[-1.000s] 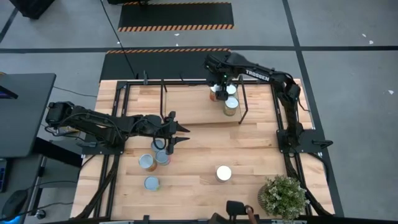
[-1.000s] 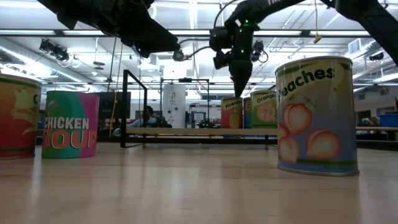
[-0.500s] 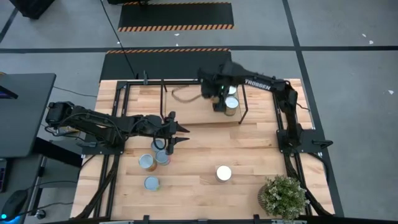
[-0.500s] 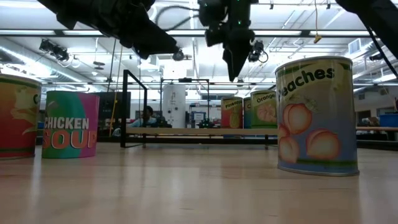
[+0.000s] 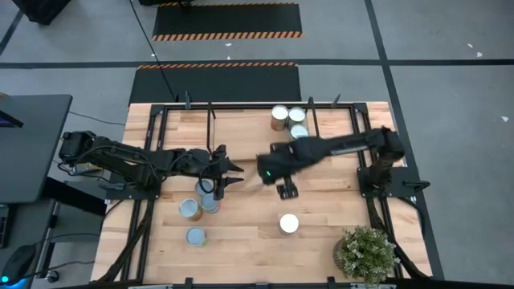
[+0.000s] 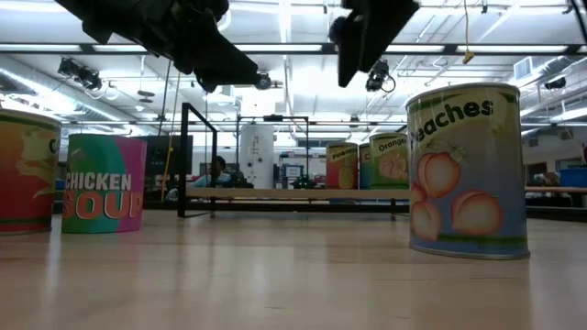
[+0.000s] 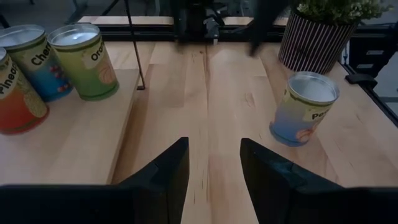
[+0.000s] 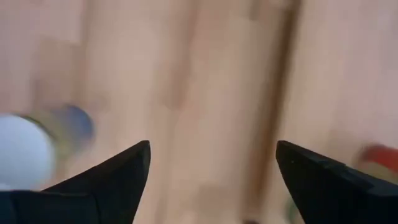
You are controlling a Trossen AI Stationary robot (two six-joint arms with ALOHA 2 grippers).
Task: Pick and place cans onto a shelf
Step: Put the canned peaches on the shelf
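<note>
Three cans [image 5: 289, 120] stand on the far right part of the light-wood shelf [image 5: 241, 132]; they also show in the left wrist view [image 7: 81, 59]. Several cans stand on the table: a group [image 5: 199, 210] near my left gripper and the peaches can [image 5: 288, 223], which also shows in the low view [image 6: 468, 170]. My right gripper [image 5: 279, 181] is open and empty, above the table's middle, just off the shelf's near edge. My left gripper [image 5: 234, 174] is open and empty, level over the table at the shelf's near edge.
A potted plant [image 5: 365, 253] stands at the near right corner. The shelf's black rod frame [image 5: 313, 144] rises along its edges. A chicken soup can [image 6: 103, 183] and another can [image 6: 23, 174] stand at the low view's left. Bare tabletop lies between the can group and the peaches can.
My right gripper has swung off the shelf's far right, away from the three cans there, toward the table's near edge and left, rising in the low view. It stays open and empty. The cans have not moved.
</note>
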